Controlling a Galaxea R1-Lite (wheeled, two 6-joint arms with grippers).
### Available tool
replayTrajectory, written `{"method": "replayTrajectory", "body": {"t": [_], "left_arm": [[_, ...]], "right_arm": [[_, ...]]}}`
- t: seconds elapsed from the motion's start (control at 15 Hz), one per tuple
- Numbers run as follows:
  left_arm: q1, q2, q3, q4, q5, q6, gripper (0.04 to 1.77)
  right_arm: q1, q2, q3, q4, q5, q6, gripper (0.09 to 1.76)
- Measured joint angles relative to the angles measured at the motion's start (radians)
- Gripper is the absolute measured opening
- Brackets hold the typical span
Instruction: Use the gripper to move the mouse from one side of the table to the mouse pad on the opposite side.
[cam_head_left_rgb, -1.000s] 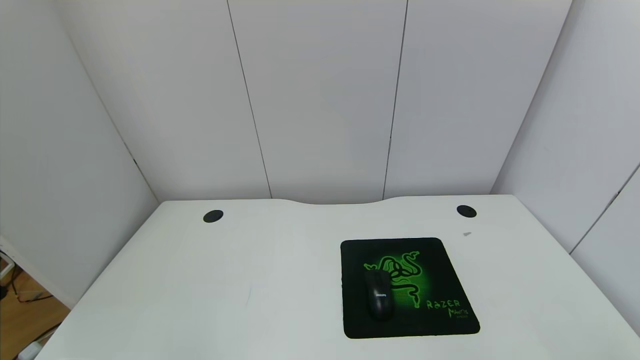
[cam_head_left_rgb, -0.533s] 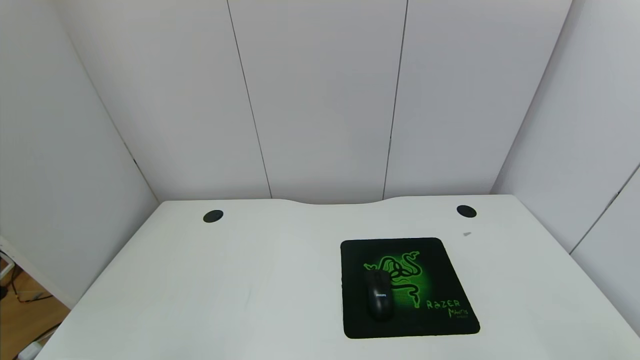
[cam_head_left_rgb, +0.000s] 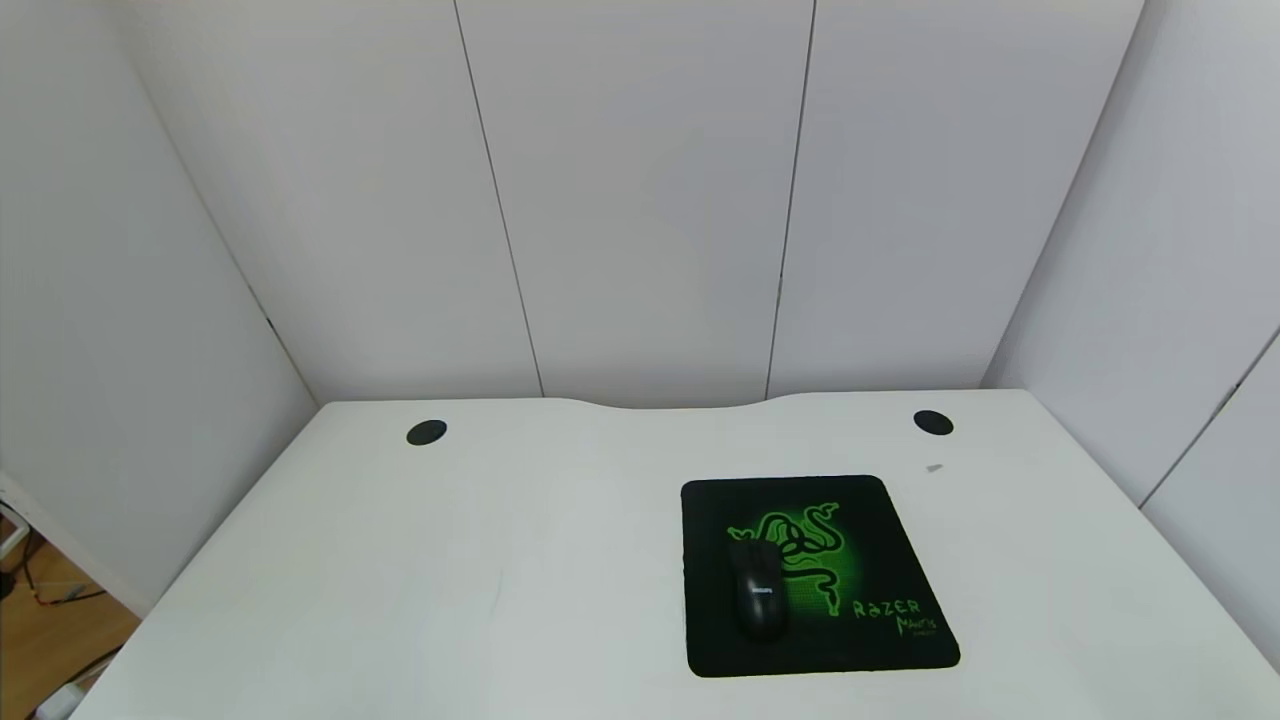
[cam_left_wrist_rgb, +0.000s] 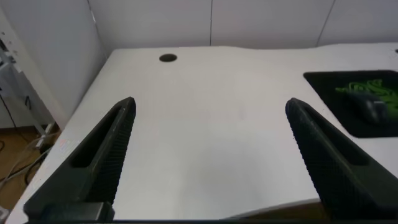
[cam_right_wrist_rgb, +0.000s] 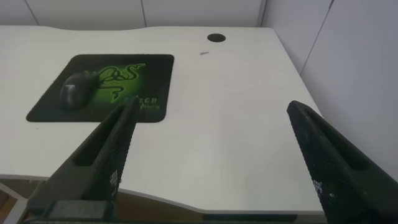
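Note:
The black mouse (cam_head_left_rgb: 757, 593) lies on the left part of the black mouse pad (cam_head_left_rgb: 880, 560) with the green emblem, on the right half of the white table (cam_head_left_rgb: 450, 600). Both also show in the right wrist view, mouse (cam_right_wrist_rgb: 76, 93) on pad (cam_right_wrist_rgb: 149, 68), and in the left wrist view, mouse (cam_left_wrist_rgb: 373, 109) on pad (cam_left_wrist_rgb: 329, 84). Neither arm shows in the head view. My left gripper (cam_left_wrist_rgb: 211, 106) is open and empty, held back over the table's near left edge. My right gripper (cam_right_wrist_rgb: 211, 109) is open and empty, held back over the near right edge.
Two round black cable holes sit near the table's back edge, one left (cam_head_left_rgb: 426, 432) and one right (cam_head_left_rgb: 932, 422). A small grey scrap (cam_head_left_rgb: 934, 467) lies beside the right hole. White wall panels close in the back and both sides.

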Motion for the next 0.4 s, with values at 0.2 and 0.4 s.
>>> {"method": "replayTrajectory", "body": {"t": [0.2,0.4], "left_arm": [[0.000,0.000,-0.008,0.072,-0.017,-0.001,1.72],[0.000,0.000,-0.010,0.084,-0.023,-0.002,1.72]], "right_arm": [[0.000,0.000,0.000,0.000,0.000,0.000,1.71],[0.000,0.000,0.000,0.000,0.000,0.000,1.71]]}}
